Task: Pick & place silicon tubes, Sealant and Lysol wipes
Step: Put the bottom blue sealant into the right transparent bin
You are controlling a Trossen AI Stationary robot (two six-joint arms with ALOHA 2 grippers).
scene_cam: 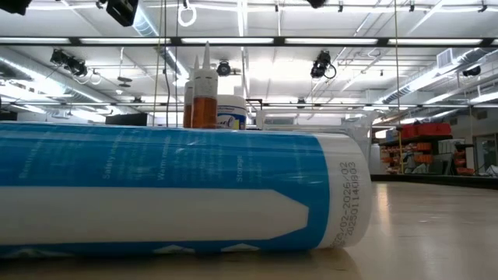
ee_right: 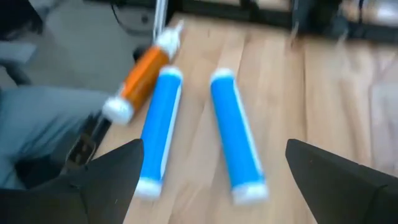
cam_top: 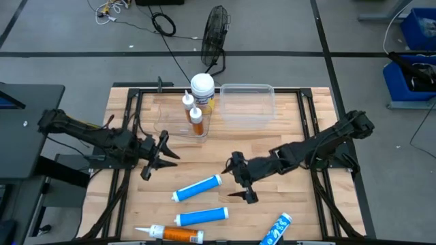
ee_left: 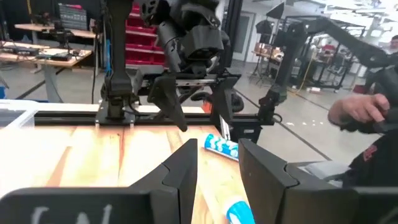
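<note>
High view: the wipes canister [cam_top: 202,86] stands upright inside a small clear bin [cam_top: 178,126] near the far middle of the wooden table [cam_top: 300,204], with two orange tubes [cam_top: 193,112] standing just beside it in the same bin. A larger clear bin [cam_top: 246,103] sits to its right with nothing visible in it. Three blue tubes lie on the near half of the table: one [cam_top: 196,188] between the arms, one [cam_top: 200,217] nearer the front edge, one [cam_top: 276,230] at the front right. Another orange tube [cam_top: 170,233] lies along the front edge. The right gripper [cam_top: 242,185] hangs just beside the middle blue tube, fingers spread and holding nothing. The left gripper [cam_top: 158,154] waits at the left, fingers also apart and bare.

Low view: a blue tube [scene_cam: 179,190] lies right across the foreground; behind it rise the standing orange tubes [scene_cam: 204,105] and the canister's lid [scene_cam: 230,112].

Left wrist view: the left gripper's own fingers [ee_left: 180,171] stand apart with nothing between them. The right arm [ee_left: 189,43] faces it across the table, and a person's hand [ee_left: 354,111] shows beyond the table's edge.

Right wrist view: the right gripper's spread fingers [ee_right: 109,171] frame two blue tubes [ee_right: 237,134] lying side by side, the orange tube [ee_right: 143,73] beyond them.

The canister looks already placed, so the step in hand seems to be fetching a blue tube. The next move calls for lowering the right gripper squarely across one tube and closing on its middle so it does not roll away.
</note>
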